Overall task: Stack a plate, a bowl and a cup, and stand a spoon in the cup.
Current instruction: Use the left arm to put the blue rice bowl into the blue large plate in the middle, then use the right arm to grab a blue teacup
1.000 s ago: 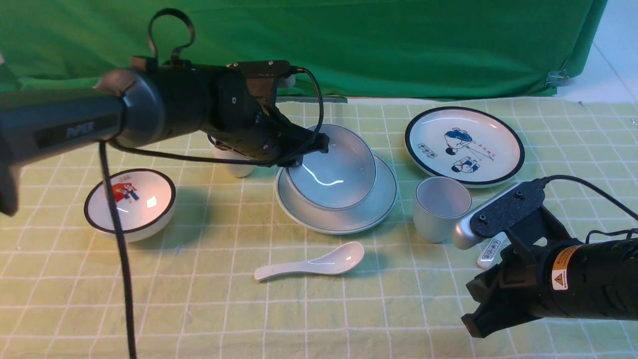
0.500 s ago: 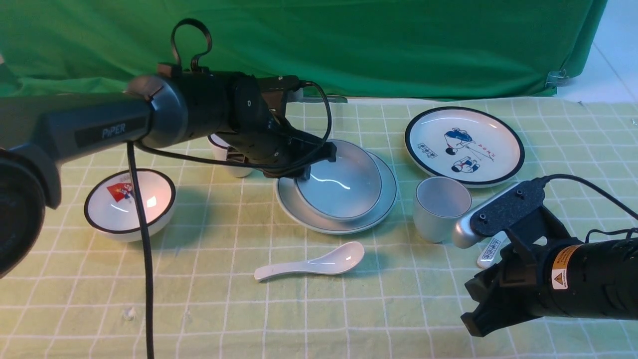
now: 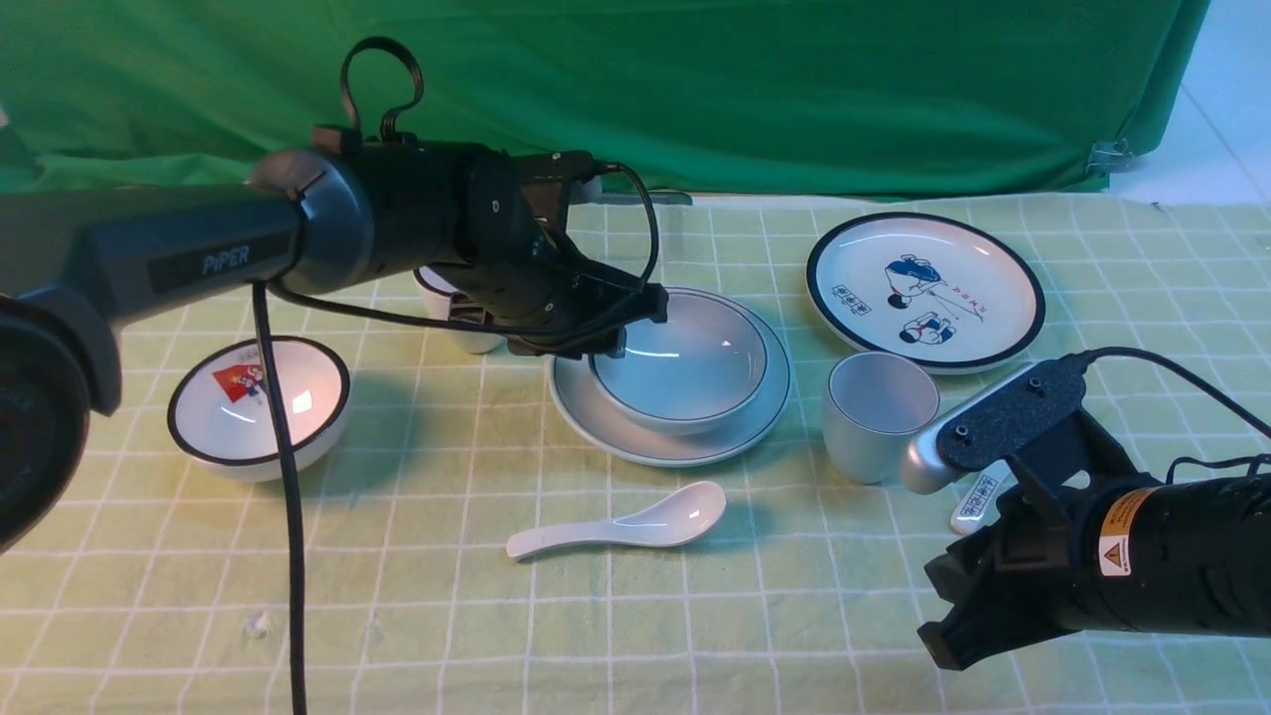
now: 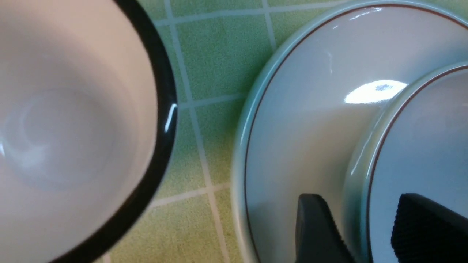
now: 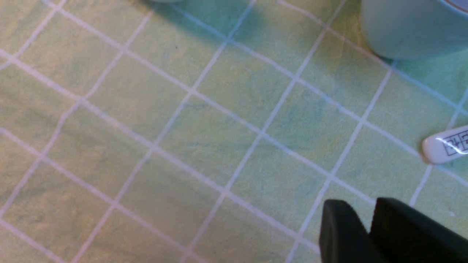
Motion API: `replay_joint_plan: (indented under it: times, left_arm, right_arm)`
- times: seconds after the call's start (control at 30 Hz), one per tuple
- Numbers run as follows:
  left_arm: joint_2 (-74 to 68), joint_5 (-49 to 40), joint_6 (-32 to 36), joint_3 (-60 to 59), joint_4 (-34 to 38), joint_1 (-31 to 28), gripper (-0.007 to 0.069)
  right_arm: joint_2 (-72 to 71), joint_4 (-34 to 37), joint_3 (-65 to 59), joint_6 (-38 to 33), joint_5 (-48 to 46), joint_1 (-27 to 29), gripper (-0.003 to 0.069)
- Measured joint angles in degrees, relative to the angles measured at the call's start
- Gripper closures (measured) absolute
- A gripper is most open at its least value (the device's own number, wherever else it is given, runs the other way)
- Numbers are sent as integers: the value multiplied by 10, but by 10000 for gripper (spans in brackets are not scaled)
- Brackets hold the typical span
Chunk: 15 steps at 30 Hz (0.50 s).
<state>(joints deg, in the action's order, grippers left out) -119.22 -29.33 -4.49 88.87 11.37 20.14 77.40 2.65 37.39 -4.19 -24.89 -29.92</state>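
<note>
Green check cloth (image 3: 397,596) under everything. Mid-table: plate (image 3: 576,397) w/ bowl (image 3: 685,362) sitting level in it. L gripper (image 3: 635,320) has its jaws spread, straddling the bowl's left rim w/o pinching. Cup (image 3: 879,412) stands upright just right of plate. R gripper (image 3: 941,616) is low at front-right, jaws close together; can't tell if pressed. Spoon (image 3: 635,526) lies in front of plate.

Bowl (image 3: 680,362) was tilted a second ago, opening toward the camera, its left rim pinched and lifted. Now it sits level and centred on the plate (image 3: 571,397), its far rim dropped. Left gripper (image 3: 628,323) jaws have parted: one finger outside the rim, one inside, no longer clamping. Left arm (image 3: 199,253) dipped slightly early in the second, then barely shifted.
</note>
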Motion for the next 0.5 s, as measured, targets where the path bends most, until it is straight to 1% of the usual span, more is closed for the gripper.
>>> replay_joint_plan:
  times: [0.13,0.17,0.23,0.27,0.3,0.37,0.4,0.43,0.5]
  left_arm:
    - [19,-14,-9,0,-27,0,224]
    - [21,-14,-9,0,-27,0,221]
    - [60,-18,-38,0,-69,0,202]
    - [64,-18,-42,0,-72,0,202]
    - [101,-21,-53,0,-95,0,209]
    - [142,-21,-60,0,-106,0,223]
    - [176,-21,-62,0,-109,0,248]
    - [183,-21,-62,0,-109,0,252]
    - [259,-21,-62,0,-114,0,312]
  right_arm:
    - [0,0,0,0,0,0,475]
    - [0,0,0,0,0,0,475]
    - [0,0,0,0,0,0,470]
    - [0,0,0,0,0,0,470]
    - [0,0,0,0,0,0,466]
    - [0,0,0,0,4,0,458]
    - [0,0,0,0,7,0,447]
    - [0,0,0,0,8,0,444]
    - [0,0,0,0,9,0,398]
